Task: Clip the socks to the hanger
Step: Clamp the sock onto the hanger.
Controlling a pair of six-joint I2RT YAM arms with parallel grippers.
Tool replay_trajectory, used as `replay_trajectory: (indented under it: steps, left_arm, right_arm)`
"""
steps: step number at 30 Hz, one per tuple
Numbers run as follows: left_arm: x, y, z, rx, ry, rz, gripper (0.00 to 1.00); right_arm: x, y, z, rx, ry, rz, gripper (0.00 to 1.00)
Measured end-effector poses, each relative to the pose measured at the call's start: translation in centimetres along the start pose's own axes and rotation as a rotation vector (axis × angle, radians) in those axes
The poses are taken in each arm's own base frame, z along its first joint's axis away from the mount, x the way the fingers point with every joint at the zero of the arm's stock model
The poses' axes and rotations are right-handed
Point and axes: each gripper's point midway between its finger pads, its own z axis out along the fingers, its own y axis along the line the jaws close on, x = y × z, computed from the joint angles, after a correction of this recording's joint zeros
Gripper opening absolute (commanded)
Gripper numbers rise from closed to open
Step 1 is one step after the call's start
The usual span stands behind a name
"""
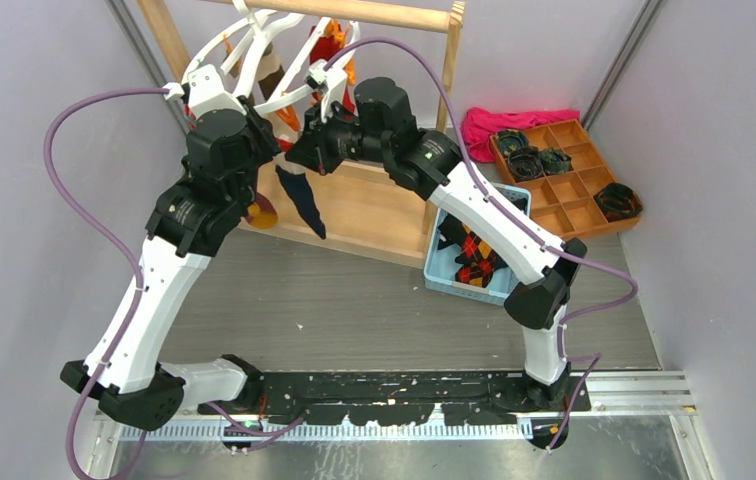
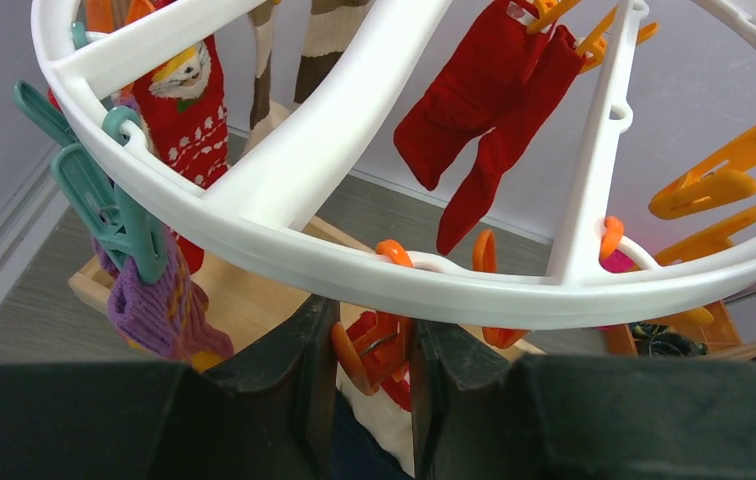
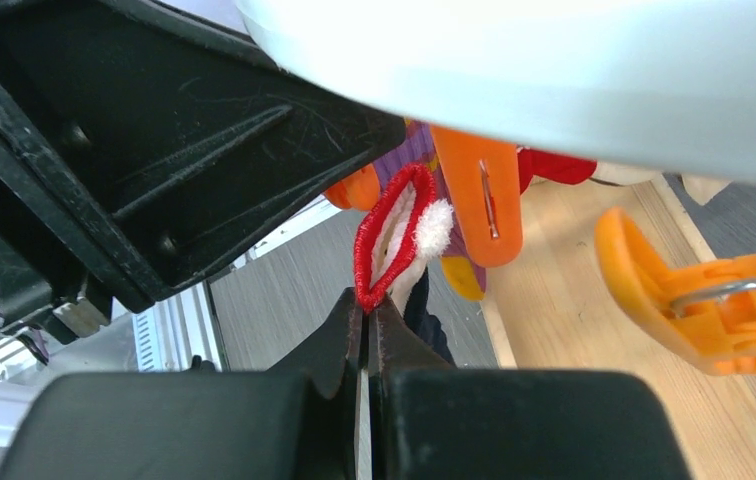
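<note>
Pale lavender-grey walls close the space on three sides: the left wall (image 1: 14, 90), the back wall (image 1: 544, 45) and the right wall (image 1: 724, 200). A dark metal strip (image 1: 621, 58) runs down the far right corner, and another stands in the far left corner. The surface (image 1: 354, 300) is dark grey with a fine wood grain. A brushed metal plate (image 1: 644, 385) lines its near edge. The light is soft and even, without hard shadows.
</note>
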Motion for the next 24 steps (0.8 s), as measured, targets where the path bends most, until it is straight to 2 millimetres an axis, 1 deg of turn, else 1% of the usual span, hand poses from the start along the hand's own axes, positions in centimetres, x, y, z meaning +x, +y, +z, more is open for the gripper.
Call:
replay_trajectory:
  steps: [6,13,19,24]
  left_arm:
    - [-0.2,0.1,-0.1,0.002,-0.003,-0.005,0.01]
    - [-0.3,0.1,-0.3,0.005,-0.005,-0.012,0.01]
    - [-0.1,0.0,-0.2,0.008,0.001,-0.024,0.01]
    - [0.1,0.0,-0.2,0.012,0.007,-0.023,0.01]
  right_arm:
    - [0.9,0.2,0.1,0.002,0.031,-0.023,0.01]
    - [1.0,0.2,0.1,0.007,0.033,-0.054,0.01]
    - [0.2,0.5,0.0,0.006,0.014,-0.073,0.01]
    - [-0.9,0.9,-0.2,-0.001,-0.011,-0.092,0.01]
